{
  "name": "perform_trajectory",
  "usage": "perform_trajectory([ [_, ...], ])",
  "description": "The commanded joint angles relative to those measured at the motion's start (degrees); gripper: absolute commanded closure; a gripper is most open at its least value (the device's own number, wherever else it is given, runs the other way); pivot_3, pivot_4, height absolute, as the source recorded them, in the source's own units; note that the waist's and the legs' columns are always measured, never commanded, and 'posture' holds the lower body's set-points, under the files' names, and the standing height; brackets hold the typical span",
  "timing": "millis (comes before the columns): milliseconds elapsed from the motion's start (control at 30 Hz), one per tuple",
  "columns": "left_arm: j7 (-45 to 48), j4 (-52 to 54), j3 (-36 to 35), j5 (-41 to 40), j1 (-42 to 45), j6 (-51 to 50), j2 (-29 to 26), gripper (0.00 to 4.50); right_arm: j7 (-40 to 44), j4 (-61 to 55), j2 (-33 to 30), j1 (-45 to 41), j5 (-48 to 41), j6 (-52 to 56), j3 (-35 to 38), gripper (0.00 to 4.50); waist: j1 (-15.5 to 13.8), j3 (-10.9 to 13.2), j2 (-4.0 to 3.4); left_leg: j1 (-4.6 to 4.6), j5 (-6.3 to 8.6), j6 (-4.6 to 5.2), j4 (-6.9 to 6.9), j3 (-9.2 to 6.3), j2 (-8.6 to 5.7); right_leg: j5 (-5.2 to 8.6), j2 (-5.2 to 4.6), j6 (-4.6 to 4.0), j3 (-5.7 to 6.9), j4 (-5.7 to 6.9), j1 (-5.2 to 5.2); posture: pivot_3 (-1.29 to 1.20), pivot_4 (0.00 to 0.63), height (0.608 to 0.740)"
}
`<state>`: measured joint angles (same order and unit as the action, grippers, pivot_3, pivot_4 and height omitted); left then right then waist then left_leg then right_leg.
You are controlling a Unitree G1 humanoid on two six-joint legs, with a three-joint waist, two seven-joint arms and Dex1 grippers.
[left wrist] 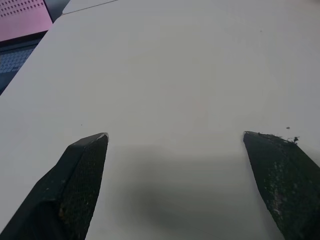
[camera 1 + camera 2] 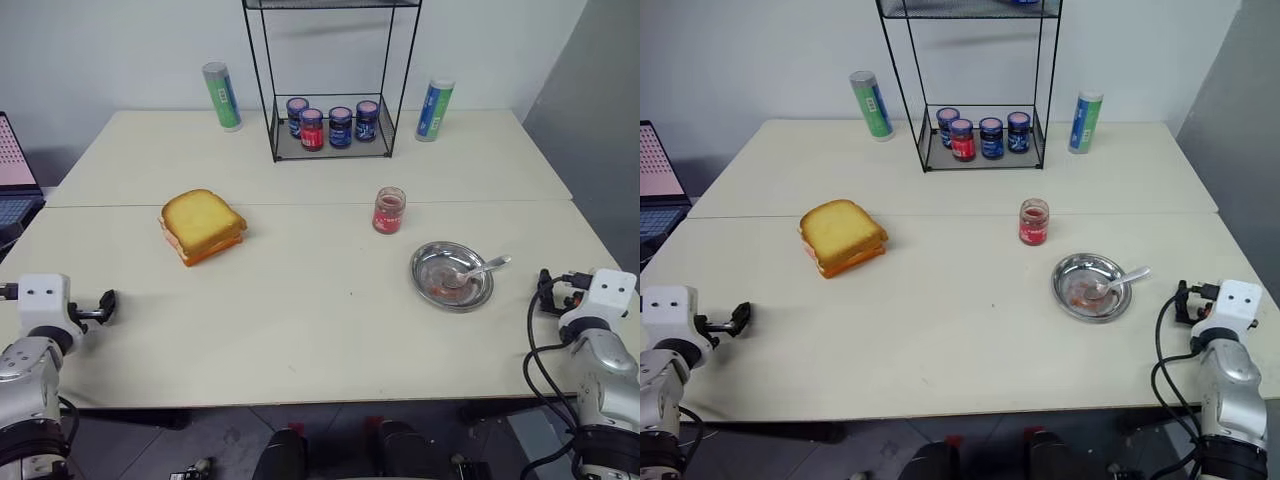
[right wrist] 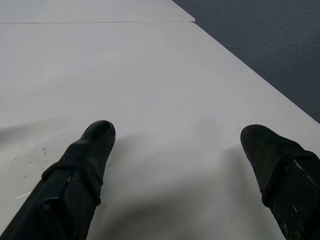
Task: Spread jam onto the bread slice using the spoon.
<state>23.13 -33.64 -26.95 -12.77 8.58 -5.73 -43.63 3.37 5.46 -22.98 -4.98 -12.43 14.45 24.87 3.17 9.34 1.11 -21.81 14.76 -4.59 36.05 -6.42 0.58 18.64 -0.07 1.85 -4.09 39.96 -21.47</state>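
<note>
Cream table (image 2: 320, 320) lies under your left claw (image 1: 175, 137) and right claw (image 3: 177, 130), both spread wide and empty. Thick golden-yellow toast slice (image 2: 202, 225) lies ahead of your left claw; the small silver spoon (image 2: 478, 270) rests in a round steel dish (image 2: 432, 285) beside your right, with the red-labelled jam jar (image 2: 388, 210) beyond.

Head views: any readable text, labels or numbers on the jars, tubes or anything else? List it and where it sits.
None can be read.
Jam jar: red label, print too small.
Four dark-lidded jars in the wire rack: red and blue labels, blurred.
Green tube: white patch, print illegible.
Blue-green tube: white patch, illegible.
Laptop at the table's left edge: pink dotted screen, no legible characters.
</note>
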Motion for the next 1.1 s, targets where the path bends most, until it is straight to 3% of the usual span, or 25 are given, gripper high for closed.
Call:
perform_trajectory([
  [33, -0.3, 1.1, -1.1, -0.1, 0.5, 1.1, -1.5, 0.00, -0.3, -0.5, -1.1, -0.4, 0.2, -0.6, 1.5, 0.02, 0.0, 0.0, 0.00, 0.00, 0.00, 0.00, 0.00, 0.00, 0.00, 0.00, 0.00, 0.00, 0.00, 0.00, 0.00, 0.00, 0.150, 0.740],
  [333, 2.7, 0.1, -3.1, -2.8, 3.2, -0.3, -3.8, 0.00, -0.4, -2.6, -4.0, -1.3, -0.6, 0.1, 4.6, 0.02, 0.0, 0.0, 0.00, -0.01, 0.00, 0.00, 0.00, 0.00, 0.00, 0.00, 0.00, 0.00, 0.01, 0.00, 0.00, 0.00, 0.150, 0.740],
  [533, 13.2, 5.3, -5.1, -11.3, 5.9, -10.3, -7.9, 0.00, 8.1, -11.0, -13.3, -6.9, -8.2, 8.4, 6.3, 0.02, 0.1, 0.1, -0.21, -0.01, 0.00, 0.00, 0.00, 0.04, -0.02, 0.00, 0.10, 0.00, 0.00, 0.01, -0.01, 0.00, 0.150, 0.740],
  [733, 18.3, 16.3, -2.8, -20.0, 8.3, -24.8, -6.2, 0.00, 23.4, -29.3, -20.6, -10.5, -31.0, 31.1, -2.3, 0.02, 0.1, 0.1, -0.19, -0.04, 0.00, 0.00, -0.03, -0.07, 0.11, 0.01, 0.18, -0.02, 0.03, -0.02, 0.01, 0.00, 0.150, 0.740],
  [867, 16.7, 21.0, 0.6, -20.8, 8.4, -29.1, -1.9, 0.00, 25.0, -37.3, -19.5, -15.5, -44.0, 40.9, -9.7, 0.02, 0.1, 0.1, -0.19, -0.08, 0.00, 0.00, 0.02, -0.13, 0.12, 0.01, 0.12, -0.01, 0.05, -0.03, 0.01, 0.00, 0.150, 0.740],
  [967, 14.3, 20.3, 2.0, -19.1, 8.8, -28.6, 1.2, 0.00, 24.1, -39.4, -16.4, -18.5, -47.1, 42.9, -14.9, 0.02, 0.0, 0.1, -0.08, -0.10, 0.00, 0.00, 0.03, -0.14, 0.11, 0.01, 0.11, -0.01, 0.06, -0.06, 0.02, 0.00, 0.150, 0.740],
  [1100, 12.1, 17.6, 4.2, -15.9, 10.3, -25.5, 4.0, 0.00, 23.9, -38.1, -12.8, -21.8, -44.9, 42.2, -20.8, 0.02, -0.1, 0.1, 0.11, -0.16, 0.00, 0.00, 0.04, -0.21, 0.11, 0.01, 0.03, -0.01, 0.12, -0.09, -0.02, 0.00, 0.150, 0.740],
])
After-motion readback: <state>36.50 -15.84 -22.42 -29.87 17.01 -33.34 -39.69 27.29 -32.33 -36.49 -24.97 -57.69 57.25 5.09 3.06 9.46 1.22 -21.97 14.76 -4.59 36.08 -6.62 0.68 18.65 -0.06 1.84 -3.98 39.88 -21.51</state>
